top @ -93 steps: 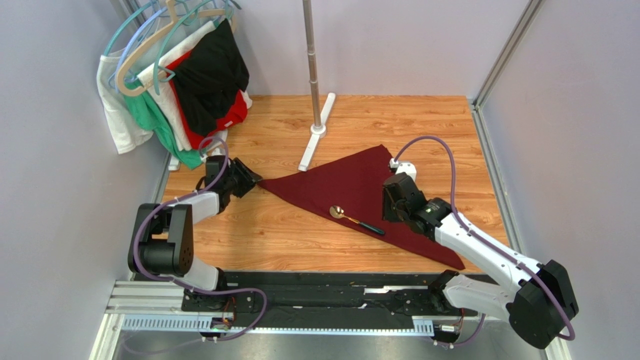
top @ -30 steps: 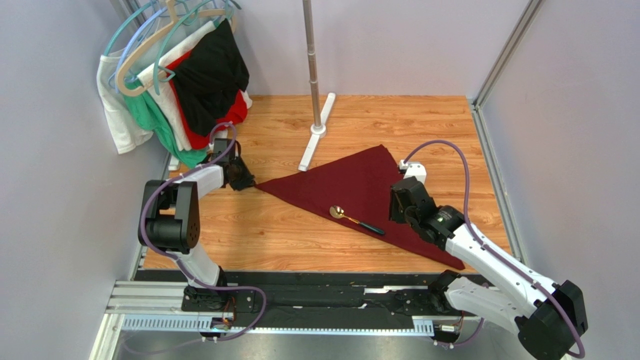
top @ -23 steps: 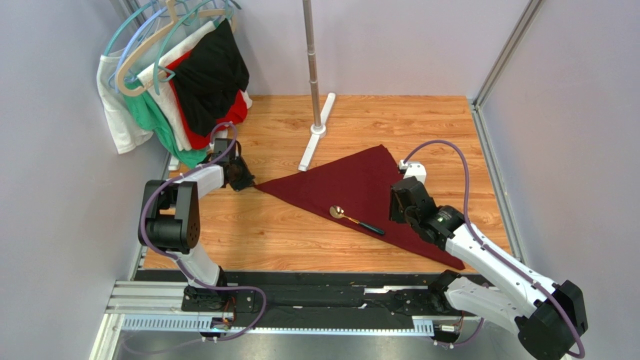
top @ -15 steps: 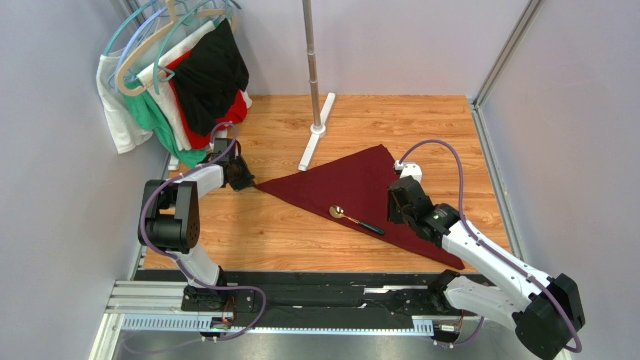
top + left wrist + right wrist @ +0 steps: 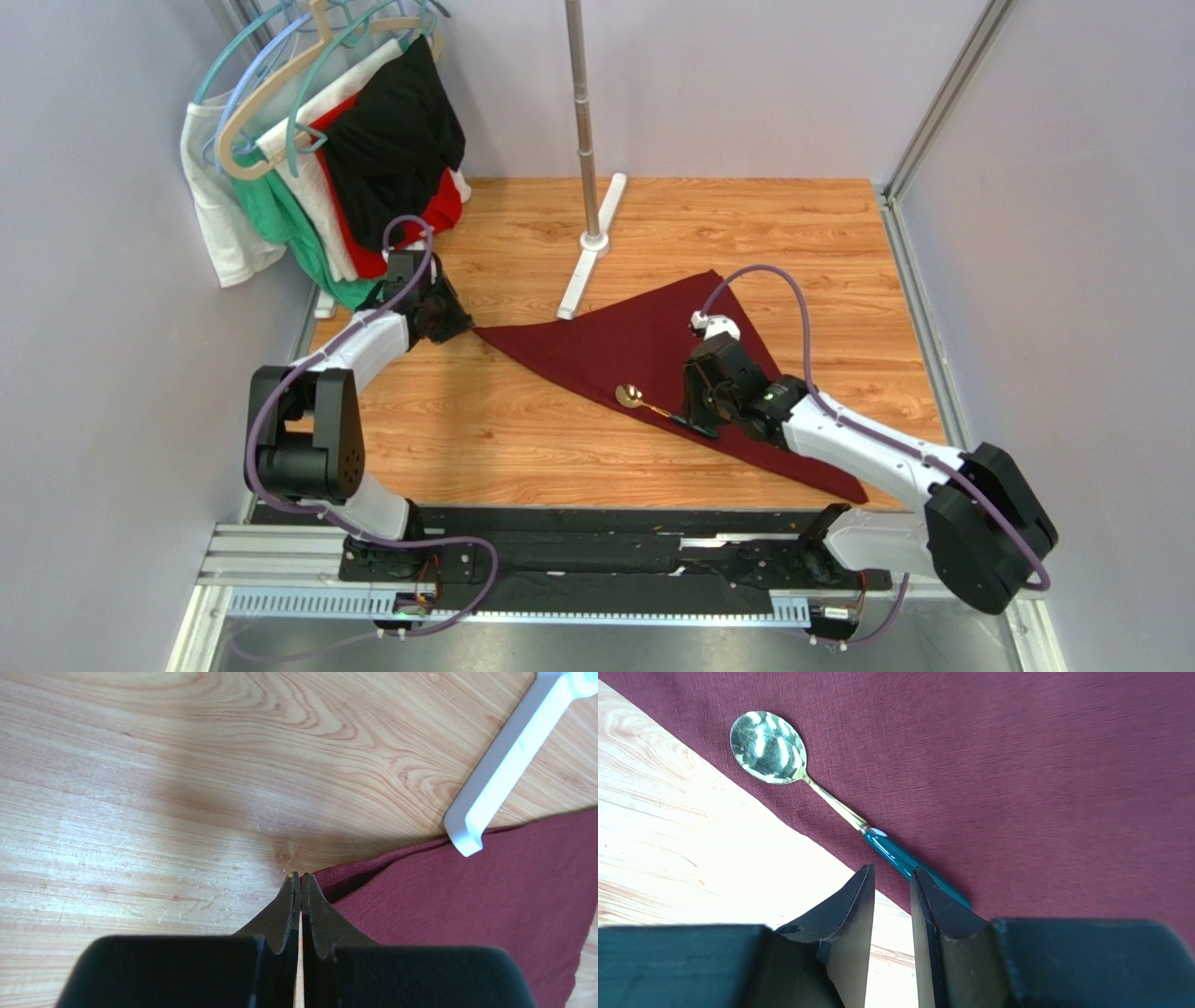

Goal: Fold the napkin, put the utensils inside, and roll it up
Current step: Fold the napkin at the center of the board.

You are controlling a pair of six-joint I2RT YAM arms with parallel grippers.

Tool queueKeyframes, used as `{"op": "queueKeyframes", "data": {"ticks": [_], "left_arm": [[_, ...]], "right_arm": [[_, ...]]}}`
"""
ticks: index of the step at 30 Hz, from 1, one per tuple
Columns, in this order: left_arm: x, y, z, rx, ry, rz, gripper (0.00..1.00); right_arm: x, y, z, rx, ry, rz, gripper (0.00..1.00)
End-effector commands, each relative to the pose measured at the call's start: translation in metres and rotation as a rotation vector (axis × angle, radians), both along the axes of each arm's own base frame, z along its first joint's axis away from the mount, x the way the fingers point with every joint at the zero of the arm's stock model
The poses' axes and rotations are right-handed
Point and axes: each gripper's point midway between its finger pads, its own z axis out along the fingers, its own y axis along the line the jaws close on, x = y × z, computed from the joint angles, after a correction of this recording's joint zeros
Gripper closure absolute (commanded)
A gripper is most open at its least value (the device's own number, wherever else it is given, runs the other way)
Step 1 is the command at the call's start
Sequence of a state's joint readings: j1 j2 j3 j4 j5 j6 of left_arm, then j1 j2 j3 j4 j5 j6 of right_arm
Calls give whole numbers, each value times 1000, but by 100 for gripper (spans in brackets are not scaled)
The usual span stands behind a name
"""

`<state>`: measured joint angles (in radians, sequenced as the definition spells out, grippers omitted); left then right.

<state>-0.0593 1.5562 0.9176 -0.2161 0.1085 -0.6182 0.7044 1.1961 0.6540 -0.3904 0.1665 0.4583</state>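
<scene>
The dark maroon napkin (image 5: 631,336) lies folded in a triangle on the wooden table (image 5: 463,434). On its near-left edge rests the spoon (image 5: 648,403), gold bowl to the left and dark handle to the right. My left gripper (image 5: 456,326) is shut on the napkin's left corner (image 5: 330,880), and its tips (image 5: 300,876) meet with cloth pinched at the end. My right gripper (image 5: 892,871) is open a narrow way, low over the napkin's (image 5: 1018,777) edge. Its right finger covers the end of the spoon's (image 5: 836,808) handle, and nothing sits between the fingers.
A metal pole (image 5: 582,98) stands at the back on a white foot (image 5: 589,259), whose end (image 5: 505,763) touches the napkin's far edge. Garments on hangers (image 5: 337,140) hang at the back left, just behind my left arm. Walls close in both sides.
My right arm swung left across the napkin to the spoon's handle, its jaws narrowing. My left gripper closed on the napkin's corner and drew it slightly back and left.
</scene>
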Motion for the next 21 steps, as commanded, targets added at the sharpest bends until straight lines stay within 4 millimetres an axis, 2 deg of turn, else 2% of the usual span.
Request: {"op": "queueKeyframes", "data": {"ticks": [1, 7, 9, 14, 21], "left_arm": [[7, -7, 30, -10, -84, -42, 100], [7, -19, 51, -43, -139, -86, 100], [5, -28, 60, -57, -157, -119, 100], [1, -52, 74, -72, -180, -195, 100], [-3, -97, 97, -108, -215, -298, 100]], "right_arm": [[9, 21, -1, 74, -11, 0, 71], [6, 19, -10, 53, 13, 0, 72], [6, 16, -9, 43, 14, -9, 72], [8, 13, 1, 46, -4, -41, 72], [14, 5, 28, 46, -59, -87, 71]]}}
